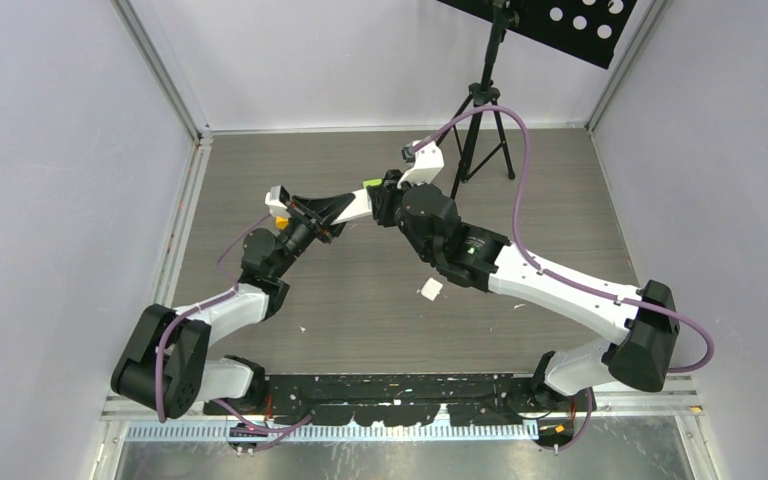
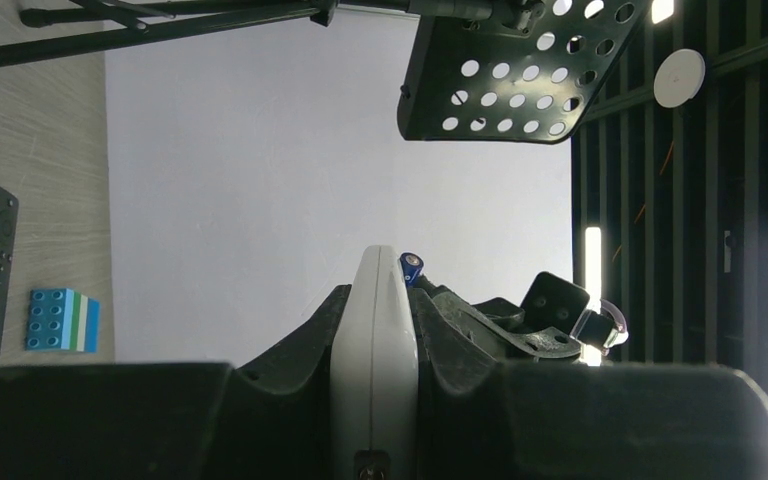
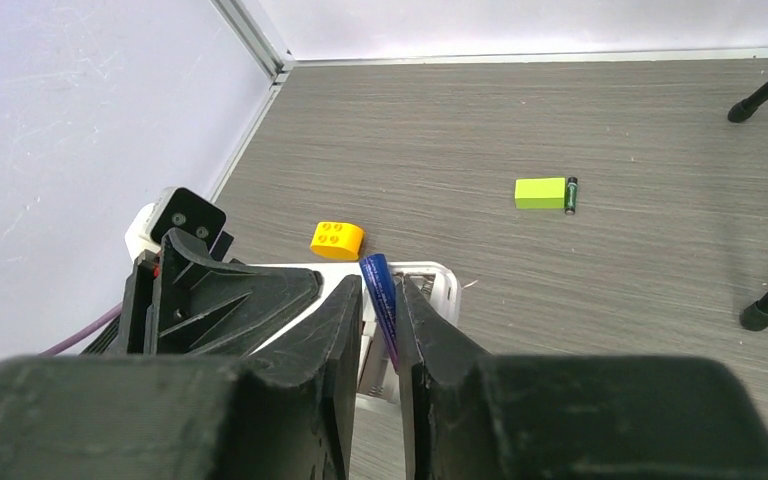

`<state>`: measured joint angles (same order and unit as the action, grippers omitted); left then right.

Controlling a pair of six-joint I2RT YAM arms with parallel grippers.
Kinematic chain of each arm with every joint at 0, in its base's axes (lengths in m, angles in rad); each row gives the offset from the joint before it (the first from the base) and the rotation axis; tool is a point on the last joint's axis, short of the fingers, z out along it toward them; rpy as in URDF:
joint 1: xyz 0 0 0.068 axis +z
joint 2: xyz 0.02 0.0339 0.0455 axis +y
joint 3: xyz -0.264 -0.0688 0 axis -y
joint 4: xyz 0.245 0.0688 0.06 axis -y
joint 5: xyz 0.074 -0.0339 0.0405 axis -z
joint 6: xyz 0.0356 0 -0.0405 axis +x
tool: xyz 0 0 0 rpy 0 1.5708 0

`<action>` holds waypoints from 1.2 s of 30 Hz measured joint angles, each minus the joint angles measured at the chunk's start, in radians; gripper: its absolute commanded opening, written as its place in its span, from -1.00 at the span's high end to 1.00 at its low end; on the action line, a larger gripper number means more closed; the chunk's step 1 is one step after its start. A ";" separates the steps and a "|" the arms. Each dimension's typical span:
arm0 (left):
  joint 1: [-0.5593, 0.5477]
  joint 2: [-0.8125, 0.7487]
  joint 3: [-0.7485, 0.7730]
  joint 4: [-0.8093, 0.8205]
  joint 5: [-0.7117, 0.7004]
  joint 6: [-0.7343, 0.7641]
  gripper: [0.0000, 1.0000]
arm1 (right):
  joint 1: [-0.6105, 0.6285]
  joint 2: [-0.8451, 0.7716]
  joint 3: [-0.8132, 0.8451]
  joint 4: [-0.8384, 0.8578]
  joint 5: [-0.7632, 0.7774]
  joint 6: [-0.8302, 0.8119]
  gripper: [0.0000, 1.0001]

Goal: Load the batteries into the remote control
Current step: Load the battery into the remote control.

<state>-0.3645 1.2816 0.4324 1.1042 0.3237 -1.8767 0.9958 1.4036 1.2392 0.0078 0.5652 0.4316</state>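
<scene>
My left jaws clamp the remote control [image 2: 373,350]. My right jaws, narrow, pinch the blue-purple battery [image 3: 380,295] at the remote's end; the green battery [image 3: 571,195] lies well beyond it.

A white remote control [image 2: 373,350], plain and unmarked on its edge. At its end sits a blue-purple battery [image 3: 380,295]. Just beyond the remote lies a yellow studded brick [image 3: 337,240]. Farther past it, a lime-green block [image 3: 541,192] touches a dark green battery [image 3: 571,195]. The table [image 3: 560,110] is grey wood-grain.
</scene>
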 measured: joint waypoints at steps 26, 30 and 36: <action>0.004 0.014 0.000 0.052 -0.001 0.070 1.00 | 0.005 0.078 0.190 -0.266 -0.007 -0.012 0.62; 0.005 0.017 0.000 0.051 -0.003 0.069 1.00 | 0.005 0.082 0.190 -0.267 0.004 0.004 0.62; 0.005 0.032 0.000 0.069 -0.003 0.068 1.00 | 0.004 0.077 0.190 -0.278 0.008 0.043 0.59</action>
<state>-0.3599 1.3136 0.4324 1.1736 0.3206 -1.8088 1.0000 1.4811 1.4288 -0.2699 0.5732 0.4751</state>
